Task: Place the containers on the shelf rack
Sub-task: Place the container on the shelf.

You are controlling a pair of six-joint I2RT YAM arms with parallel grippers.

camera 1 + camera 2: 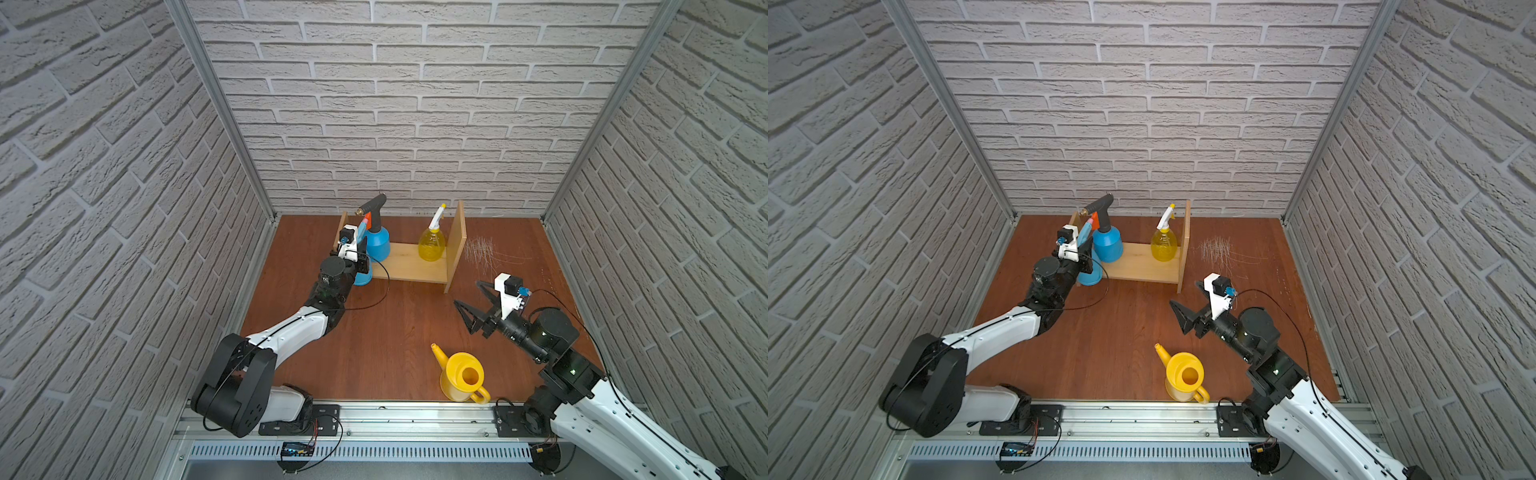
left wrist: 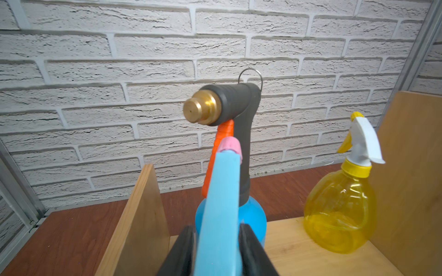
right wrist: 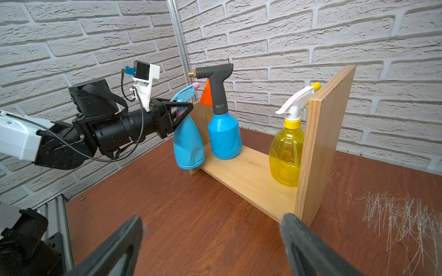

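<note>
Left arm is stretched out from its base at the near rail, forearm angling up to the left end of the shelf rack [image 3: 248, 176], wrist roughly level. The left gripper [image 3: 185, 108] is clamped sideways on the neck of the slim light-blue spray bottle [image 3: 189, 143], just under the trigger head. The bottle leans a bit, pink tip pointing toward the back wall. Its base is out at the rack's front-left corner, in front of the board's edge rather than on it. Can't tell if it's touching the wood.

The blue pressure sprayer [image 3: 224, 138] stands upright on the board near the left panel, right behind the held bottle. The yellow spray bottle [image 3: 285, 155] stands at the other end, up against the right panel.

Right arm is folded at the elbow and aimed at the rack. The right gripper [image 1: 466, 292] hangs over the brown table [image 1: 374, 332] just off the rack's right panel, fingers spread wide with nothing between them.

The yellow watering can [image 1: 461, 376] is upright on the table near the front rail, well apart from the rack, spout pointing left. There's a patch of pale scratches [image 1: 482, 249] on the table beside the right panel.
</note>
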